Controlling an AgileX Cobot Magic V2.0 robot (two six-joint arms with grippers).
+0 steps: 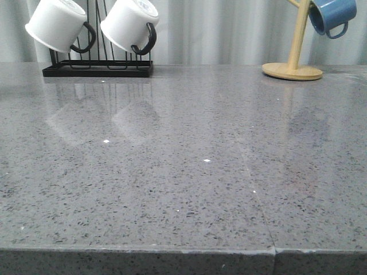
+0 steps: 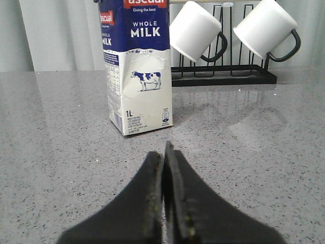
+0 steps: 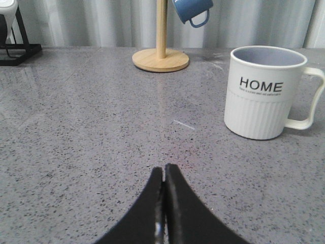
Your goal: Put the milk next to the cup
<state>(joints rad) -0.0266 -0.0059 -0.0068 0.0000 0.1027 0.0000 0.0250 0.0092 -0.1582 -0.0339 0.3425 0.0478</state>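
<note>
The milk carton [image 2: 138,66], blue top reading "WHOLE MILK" over a white part with a cow, stands upright on the grey counter in the left wrist view. My left gripper [image 2: 164,152] is shut and empty, a short way in front of it. The white "HOME" cup [image 3: 265,91] stands upright in the right wrist view, handle to its right. My right gripper [image 3: 163,170] is shut and empty, in front and to the left of it. Neither the milk, the cup nor the grippers show in the front view.
A black rack [image 1: 97,67] with two white black-handled mugs [image 1: 57,24] stands at the back left. A wooden mug tree [image 1: 293,63] with a blue mug [image 1: 330,14] stands at the back right. The counter's front edge [image 1: 183,250] runs near the front camera.
</note>
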